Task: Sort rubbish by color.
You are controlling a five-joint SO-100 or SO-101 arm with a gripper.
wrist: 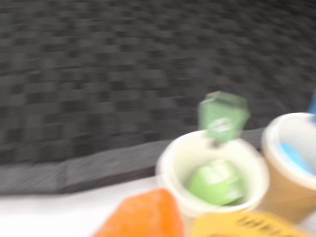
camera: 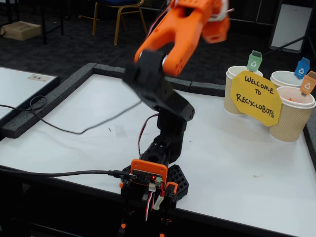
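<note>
Claw point(wrist: 143, 217): orange, blurred, cut off; closure cannot be told.
Light green crumpled paper wad point(wrist: 216, 181): inside beige paper cup point(wrist: 175, 163) beside claw.

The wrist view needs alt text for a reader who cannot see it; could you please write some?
Blurred view down into a paper cup with a green tag, a light green wad lying inside. A second cup at right shows light blue inside; an orange gripper part fills the bottom edge.

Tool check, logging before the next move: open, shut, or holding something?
Tool: cannot be told; only a blurred orange tip shows in the wrist view. The green wad lies in the cup.
</note>
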